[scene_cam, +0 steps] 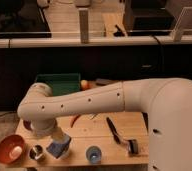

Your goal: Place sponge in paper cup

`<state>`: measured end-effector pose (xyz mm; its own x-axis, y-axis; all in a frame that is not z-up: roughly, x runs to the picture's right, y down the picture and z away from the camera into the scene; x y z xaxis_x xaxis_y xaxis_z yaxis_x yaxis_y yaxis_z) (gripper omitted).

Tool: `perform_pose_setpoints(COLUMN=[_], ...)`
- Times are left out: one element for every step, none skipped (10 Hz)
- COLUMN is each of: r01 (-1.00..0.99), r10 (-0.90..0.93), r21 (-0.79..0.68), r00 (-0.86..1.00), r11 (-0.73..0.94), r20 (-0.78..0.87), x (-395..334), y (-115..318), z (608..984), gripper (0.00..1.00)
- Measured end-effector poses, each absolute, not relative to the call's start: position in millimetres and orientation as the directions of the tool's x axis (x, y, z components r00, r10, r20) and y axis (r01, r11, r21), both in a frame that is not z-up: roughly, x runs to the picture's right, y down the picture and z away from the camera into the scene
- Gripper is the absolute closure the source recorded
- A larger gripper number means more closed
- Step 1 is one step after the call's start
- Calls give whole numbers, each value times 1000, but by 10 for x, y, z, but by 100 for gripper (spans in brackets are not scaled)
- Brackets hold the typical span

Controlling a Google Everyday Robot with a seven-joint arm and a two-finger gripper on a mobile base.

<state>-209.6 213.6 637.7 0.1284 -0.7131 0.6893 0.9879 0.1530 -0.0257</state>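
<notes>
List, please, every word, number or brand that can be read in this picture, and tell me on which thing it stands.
None: no word, number or sign can be read.
The sponge, the blue cup, the green bin and the brush show no legible marking.
The dark dots along the arm are not letters.
The gripper, low over the left front of the table at the sponge, shows no label either.
</notes>
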Motion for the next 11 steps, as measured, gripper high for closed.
perform_pose_setpoints(r01=[989,990,990,990,990,990,990,990,990,990,990], r10=[-715,-718,-720,-722,-723,-723,-723,-723,-723,-723,-723], r21=[-20,-11,0,12,19,18,19,20,20,20,20], r00=[121,112,103,93,88,89,87,86,87,86,86], r11=[148,143,141,139,139,139,138,137,138,137,137], r20=[688,687,687,686,685,685,685,685,685,685,685], x=[-2100,-2096,-2102,-2110,-2109,-2104,-2110,-2115,-2113,-2115,-2115], y=[2132,2124,2118,2111,2101,2101,2104,2106,2106,2106,2106], z=[6365,6354,6345,6334,6327,6329,6327,6325,6326,6325,6325], gripper=[20,20,20,20,20,20,20,20,20,20,20])
